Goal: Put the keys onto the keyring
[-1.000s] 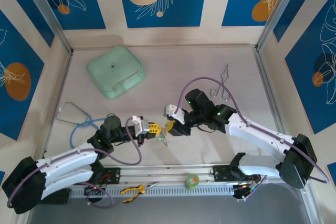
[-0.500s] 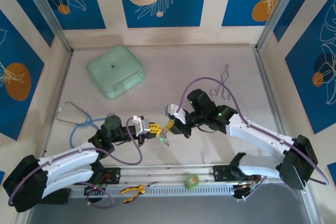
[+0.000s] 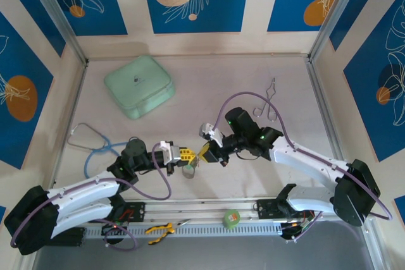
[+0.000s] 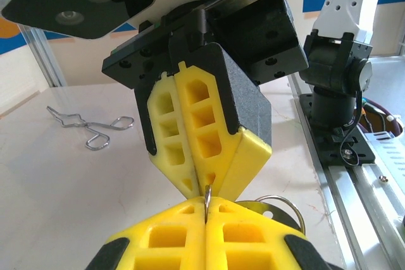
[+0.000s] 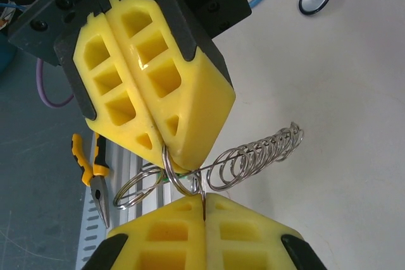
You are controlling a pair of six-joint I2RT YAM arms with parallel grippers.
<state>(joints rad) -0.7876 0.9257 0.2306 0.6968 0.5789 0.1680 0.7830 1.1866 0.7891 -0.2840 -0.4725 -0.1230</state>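
1. My left gripper point(image 4: 207, 205) is pinched tight on a thin wire loop of the keyring point(image 5: 252, 160). The wire sits in the seam between my yellow fingers.
2. My right gripper point(image 5: 204, 205) is likewise closed on a loop of the same keyring, tip to tip with the left.
3. The keyring is held between the two tips, over the front middle of the table point(image 3: 215, 86). It is silvery rings with a coil trailing sideways.
4. A sliver of green point(image 5: 179, 171) shows behind the rings; I cannot tell whether it is a key.
5. The mint-green case point(image 3: 139, 85) at the back left bears a small dark mark on its lid, too small to read.
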